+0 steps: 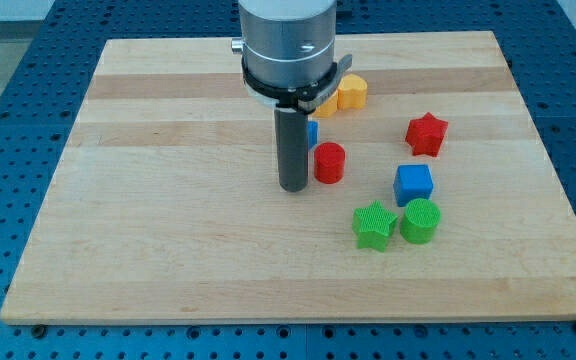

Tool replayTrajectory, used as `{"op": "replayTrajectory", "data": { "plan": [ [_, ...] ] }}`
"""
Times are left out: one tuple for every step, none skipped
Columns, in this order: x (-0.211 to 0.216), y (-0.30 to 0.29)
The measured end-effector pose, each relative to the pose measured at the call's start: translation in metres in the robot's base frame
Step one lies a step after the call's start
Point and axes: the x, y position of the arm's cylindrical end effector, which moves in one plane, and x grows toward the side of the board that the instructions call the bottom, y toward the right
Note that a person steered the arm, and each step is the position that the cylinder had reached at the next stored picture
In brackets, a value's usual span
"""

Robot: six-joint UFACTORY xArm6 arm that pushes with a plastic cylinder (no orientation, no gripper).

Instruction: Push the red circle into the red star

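Red circle [329, 162] looks light, rigid, slidey; best shoved at its 9 o'clock, where my tip [293, 188] sits touching-close. Red star [427, 133] at 2 o'clock. No jaws on the end effector, nothing held.

I read no text, label, brand, number or sign anywhere: none on the board [168, 250], none on the blocks, none on the arm's housing [288, 40] at 12 o'clock.

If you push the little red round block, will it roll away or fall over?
Probably not. The red circle stands on its flat end and looks squat, so it should slide on the smooth board. My tip sits just at its left; an off-centre push might swerve it.
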Motion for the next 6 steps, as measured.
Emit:
{"op": "replayTrajectory", "data": {
  "plan": [
    [-0.009,0.003],
    [-0.014,0.015],
    [-0.014,0.040],
    [-0.021,0.062],
    [-0.028,0.077],
    [-0.032,0.093]
  ]
}}
